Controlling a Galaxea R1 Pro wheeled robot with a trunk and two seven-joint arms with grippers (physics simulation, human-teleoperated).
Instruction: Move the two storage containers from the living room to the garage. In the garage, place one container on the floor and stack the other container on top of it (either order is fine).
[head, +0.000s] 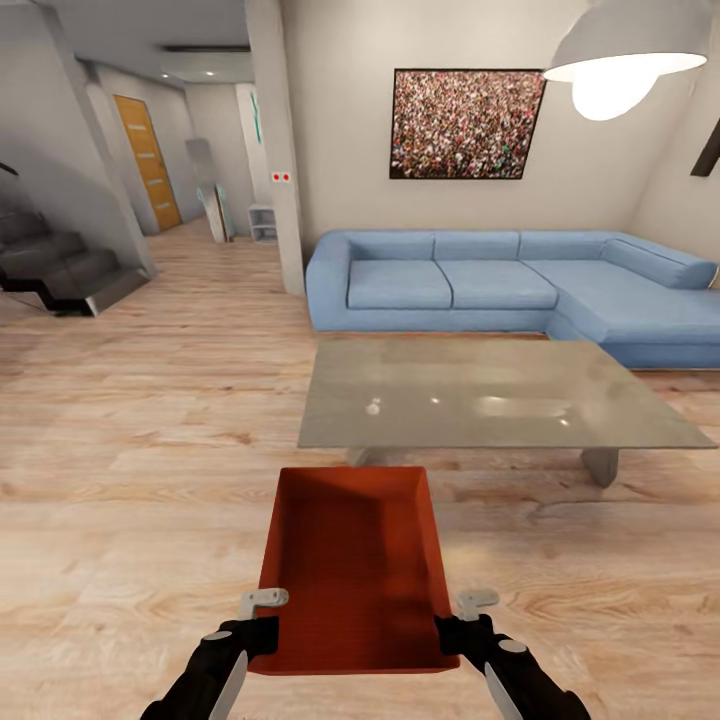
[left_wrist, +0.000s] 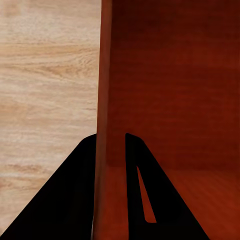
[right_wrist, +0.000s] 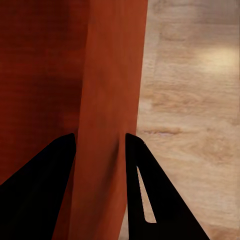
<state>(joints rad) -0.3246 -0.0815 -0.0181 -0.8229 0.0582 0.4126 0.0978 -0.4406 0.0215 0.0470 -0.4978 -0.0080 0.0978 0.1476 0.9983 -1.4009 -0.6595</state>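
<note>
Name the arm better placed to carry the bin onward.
Neither alone: the left tool clamps the red-orange bin by its left wall, the right tool by its right wall. Carry with both.

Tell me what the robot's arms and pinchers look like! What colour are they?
Both arms are mostly glossy black with pale grey panels along the sides. The left gripper and right gripper each have a black base with light grey metal bracket-like pieces at the end. In the wrist views, the fingers look like flat black wedges, one with a narrow slot cut through it. No cables or markings show.
</note>
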